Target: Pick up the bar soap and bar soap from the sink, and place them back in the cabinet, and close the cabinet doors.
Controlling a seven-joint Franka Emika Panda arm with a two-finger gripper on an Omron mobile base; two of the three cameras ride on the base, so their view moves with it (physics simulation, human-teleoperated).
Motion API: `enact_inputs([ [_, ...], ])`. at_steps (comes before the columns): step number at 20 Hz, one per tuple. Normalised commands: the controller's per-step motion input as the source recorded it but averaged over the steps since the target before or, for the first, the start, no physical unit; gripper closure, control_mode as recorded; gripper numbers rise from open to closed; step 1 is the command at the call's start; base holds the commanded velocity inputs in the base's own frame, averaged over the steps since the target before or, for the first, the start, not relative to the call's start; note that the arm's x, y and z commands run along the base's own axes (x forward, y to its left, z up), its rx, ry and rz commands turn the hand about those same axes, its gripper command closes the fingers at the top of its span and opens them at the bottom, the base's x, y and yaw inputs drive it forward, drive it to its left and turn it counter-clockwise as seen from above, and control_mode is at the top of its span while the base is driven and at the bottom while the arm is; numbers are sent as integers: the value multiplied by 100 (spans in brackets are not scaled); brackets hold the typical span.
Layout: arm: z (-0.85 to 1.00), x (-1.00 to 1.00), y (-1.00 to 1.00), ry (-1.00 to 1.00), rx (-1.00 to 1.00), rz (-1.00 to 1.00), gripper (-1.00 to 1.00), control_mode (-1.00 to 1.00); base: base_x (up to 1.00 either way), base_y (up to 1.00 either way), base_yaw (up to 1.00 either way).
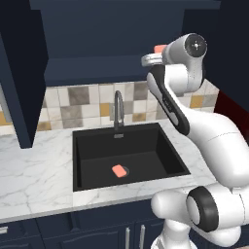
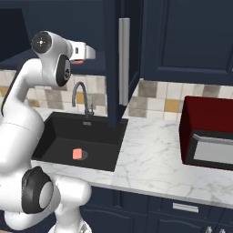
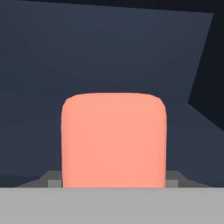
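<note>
My gripper (image 1: 154, 54) is raised in front of the open cabinet (image 1: 112, 34), level with its navy shelf (image 1: 97, 65), and is shut on one salmon-pink bar soap (image 1: 159, 49). In the right base view the same bar soap (image 2: 77, 59) pokes out under the gripper (image 2: 85, 53). The hand view has this bar soap (image 3: 113, 140) close up against the cabinet's dark inside (image 3: 109, 57). The other bar soap (image 1: 119, 170) (image 2: 78, 154) lies flat near the drain on the bottom of the black sink (image 1: 97, 146) (image 2: 59, 132). Both cabinet doors stand open: the left door (image 1: 22, 73) and the right door (image 2: 113, 68).
A curved grey faucet (image 1: 118, 109) (image 2: 81, 98) rises behind the basin, below the gripper. The right door's long silver handle (image 2: 124, 61) hangs just right of the hand. A dark red appliance (image 2: 205, 132) stands on the marble counter (image 2: 150, 159) at the right.
</note>
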Motion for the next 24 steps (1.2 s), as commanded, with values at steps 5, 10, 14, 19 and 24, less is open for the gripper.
enact_inputs([
  [5,0,24,0,0,0,0,100,-100,0,0,0],
  [10,0,30,0,0,0,0,100,-100,0,0,0],
  [14,-6,22,0,0,0,0,100,-100,0,0,0],
  [19,-6,18,0,0,0,0,100,-100,0,0,0],
  [24,-2,22,0,3,0,0,100,-100,0,0,0],
])
